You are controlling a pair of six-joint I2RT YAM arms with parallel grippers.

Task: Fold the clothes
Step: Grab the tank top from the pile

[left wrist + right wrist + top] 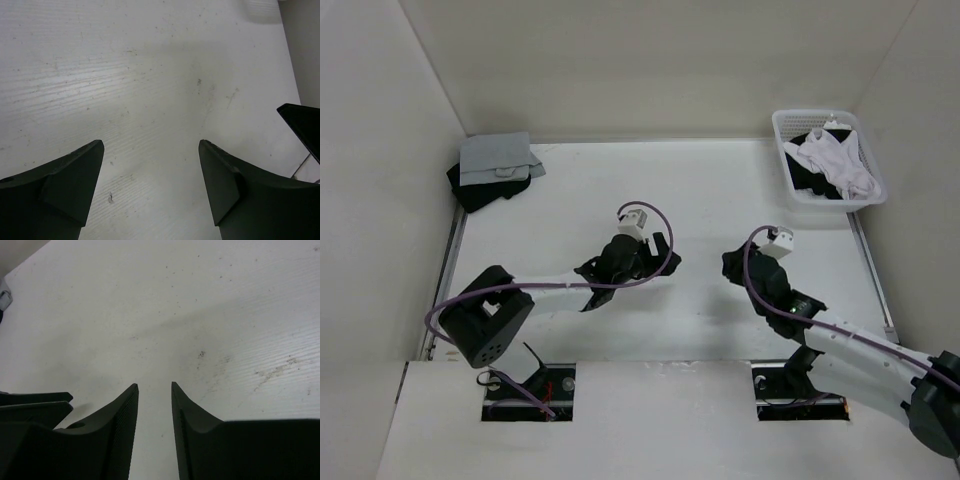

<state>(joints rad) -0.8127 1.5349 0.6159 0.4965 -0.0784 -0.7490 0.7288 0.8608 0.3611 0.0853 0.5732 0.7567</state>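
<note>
Fingers of the left gripper are spread wide and released, with only bare table between and beyond them. The right gripper keeps a narrow gap, also grasping nothing. Both hang low and close together, probably poised before any reach. The white garment lies well beyond the right fingertips, out toward the far right, crumpled in a white basket on top of black garments, so folding has not begun. Far off the left fingers' outer side, a grey cloth sits on more black fabric. The garment's sleeves and hem are lost in the bundle, neither wrist view shows it, and I cannot identify the dark sliver at the left wrist view's edge.
</note>
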